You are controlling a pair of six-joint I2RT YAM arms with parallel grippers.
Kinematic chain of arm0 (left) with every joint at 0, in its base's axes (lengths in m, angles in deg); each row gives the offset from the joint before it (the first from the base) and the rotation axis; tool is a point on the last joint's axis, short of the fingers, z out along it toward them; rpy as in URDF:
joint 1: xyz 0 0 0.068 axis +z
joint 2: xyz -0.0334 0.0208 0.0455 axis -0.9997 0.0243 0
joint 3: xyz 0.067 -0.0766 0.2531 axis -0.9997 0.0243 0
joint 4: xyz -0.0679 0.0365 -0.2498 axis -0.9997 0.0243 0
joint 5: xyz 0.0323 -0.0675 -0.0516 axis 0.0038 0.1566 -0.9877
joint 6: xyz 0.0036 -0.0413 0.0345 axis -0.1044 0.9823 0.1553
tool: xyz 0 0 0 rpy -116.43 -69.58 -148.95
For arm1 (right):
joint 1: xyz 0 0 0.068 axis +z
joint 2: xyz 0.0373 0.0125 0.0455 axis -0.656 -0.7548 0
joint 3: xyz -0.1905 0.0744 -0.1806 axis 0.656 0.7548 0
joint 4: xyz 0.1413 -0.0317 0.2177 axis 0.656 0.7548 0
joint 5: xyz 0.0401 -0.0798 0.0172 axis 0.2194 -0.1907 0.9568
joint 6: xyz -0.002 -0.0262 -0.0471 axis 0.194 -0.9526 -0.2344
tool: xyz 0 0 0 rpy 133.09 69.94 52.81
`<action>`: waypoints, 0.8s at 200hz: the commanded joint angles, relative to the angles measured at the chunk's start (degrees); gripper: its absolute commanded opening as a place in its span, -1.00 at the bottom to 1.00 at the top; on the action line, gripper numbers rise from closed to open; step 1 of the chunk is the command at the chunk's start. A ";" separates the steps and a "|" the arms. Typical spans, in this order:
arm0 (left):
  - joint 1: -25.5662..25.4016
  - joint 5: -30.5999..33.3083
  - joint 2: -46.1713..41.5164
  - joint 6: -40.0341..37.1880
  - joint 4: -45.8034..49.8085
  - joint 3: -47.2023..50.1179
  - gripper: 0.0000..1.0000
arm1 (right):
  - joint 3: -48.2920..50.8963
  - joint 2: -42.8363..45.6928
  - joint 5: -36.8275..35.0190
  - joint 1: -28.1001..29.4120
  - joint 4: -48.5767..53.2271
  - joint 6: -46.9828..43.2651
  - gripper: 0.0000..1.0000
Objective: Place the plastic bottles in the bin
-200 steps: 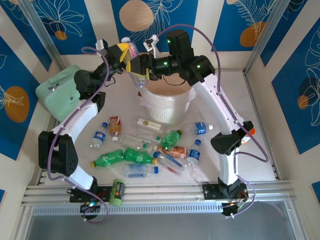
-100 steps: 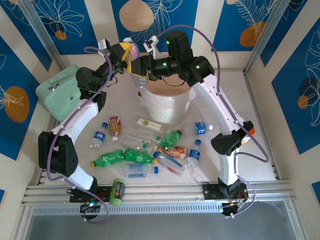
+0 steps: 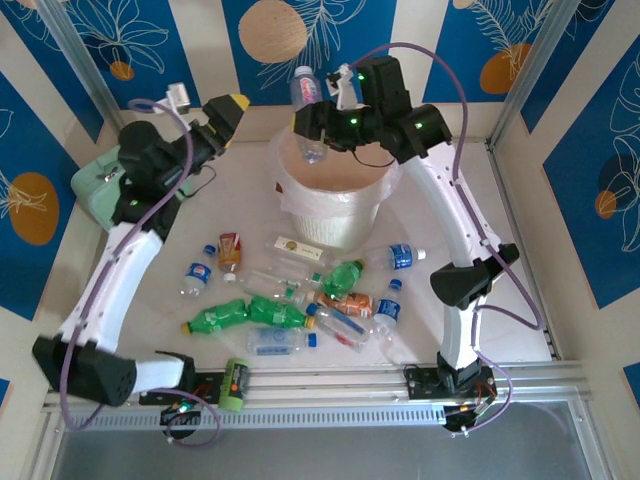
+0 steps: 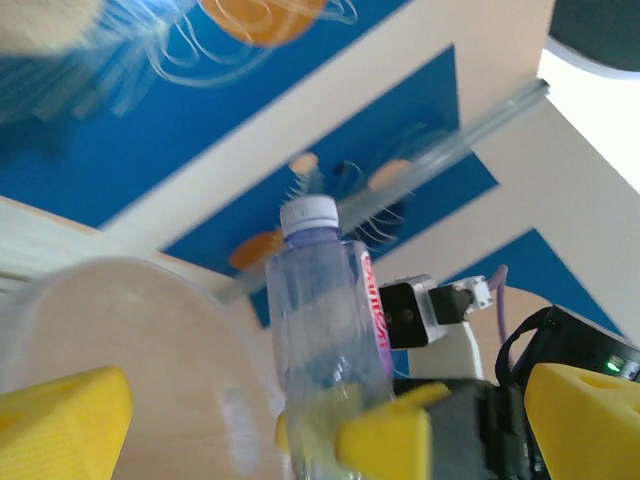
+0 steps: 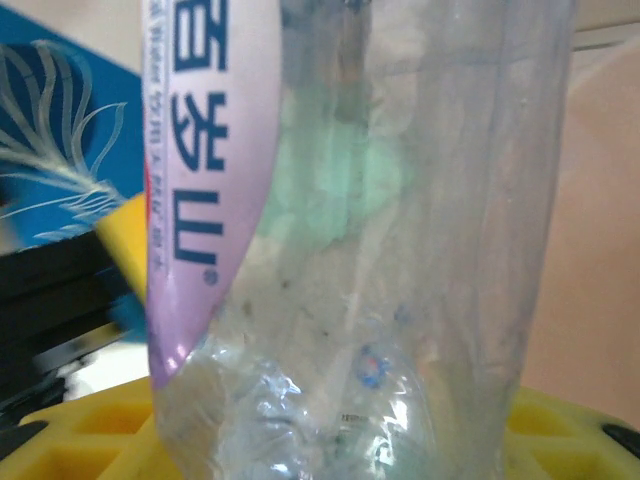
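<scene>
When viewed from overhead, upper centre of the frame: right end effector (image 3: 318, 128) clamped on a clear bottle (image 3: 306, 95), upright, directly above the mouth of the round pale bin (image 3: 340, 228), free air around the cap. Thin crinkled white liner (image 3: 300, 205) folded over the rim. Upper left: left end effector (image 3: 228, 108) spread open, empty, well apart from the bin. Below the bin, other plastic bottles (image 3: 275, 312) crowded together, lying flat on the white surface (image 3: 495, 200), bare room mostly toward its right edge.

From the left wrist: blunt yellow fingers (image 4: 60, 415) wide apart at the lower corners, lilac-capped bottle between, smooth bin rim at lower left.

From the right wrist: thin dented clear plastic, pink label with blue characters, ridged yellow pads (image 5: 70, 445) along the bottom edge.
</scene>
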 commanded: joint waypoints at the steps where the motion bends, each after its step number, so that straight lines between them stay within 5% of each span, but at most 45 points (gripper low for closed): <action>1: 0.63 11.31 -4.68 -13.64 19.81 0.96 1.00 | -1.40 1.09 -4.68 -2.29 4.73 -3.53 0.08; 108: 0.67 11.09 -13.57 -4.74 28.20 24.86 0.68 | -1.18 -3.72 -7.88 -5.68 8.41 -8.08 0.12; 160: 0.61 9.76 -10.13 -1.15 28.60 27.52 0.57 | -2.37 -6.47 -11.43 -3.45 9.65 -8.99 0.52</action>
